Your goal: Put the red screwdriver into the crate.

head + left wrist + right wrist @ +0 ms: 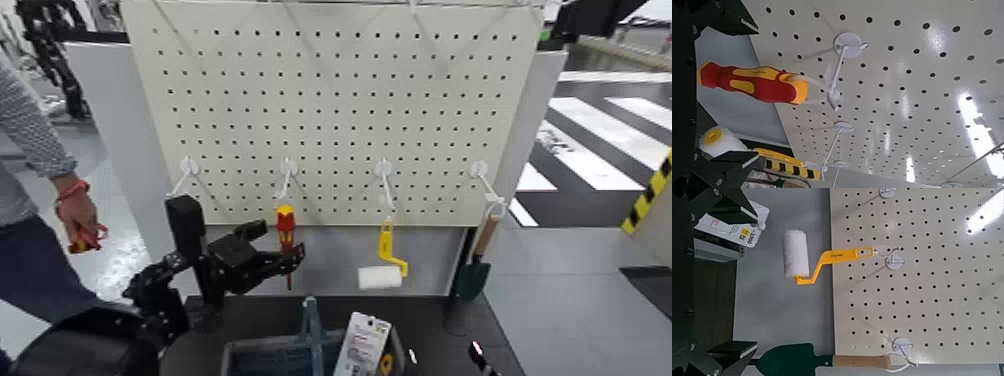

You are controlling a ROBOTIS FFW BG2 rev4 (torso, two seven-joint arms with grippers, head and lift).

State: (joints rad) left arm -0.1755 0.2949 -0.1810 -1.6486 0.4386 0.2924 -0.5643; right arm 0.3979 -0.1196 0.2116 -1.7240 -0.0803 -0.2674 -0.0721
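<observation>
A big white board full of little holes [330, 100] stands up at the back edge of the dark desk [450, 320]. Four white hooks stick out of it in a row. At the left edge of the head view a person stands beside the board, and the hand [78, 215] has a red band on the wrist and holds something red.

The low grey-blue plastic crate with a blue upright handle in the middle [300, 350] sits at the front edge of the desk. A white card packet [362, 345] leans in its right part.

The black left claw [275, 255] is up in front of the board, just left of the second hook. Its fingers are spread apart and they hold nothing. The tips are right beside the screwdriver, but I cannot tell if they touch it.

The slim red screwdriver with the yellow top and collar [286, 232] hangs from the second hook [288, 168], point down, over the back of the desk. It is not in the crate. The left wrist view shows its handle [754, 82] close up, hanging by a white loop.

A small white paint roller with a yellow handle [384, 262] hangs from the third hook. A green trowel with a wooden handle [475, 262] hangs from the fourth hook, at the right edge of the board.

The right claw [715, 356] shows only as dark edges in its own wrist view, and it is open.
</observation>
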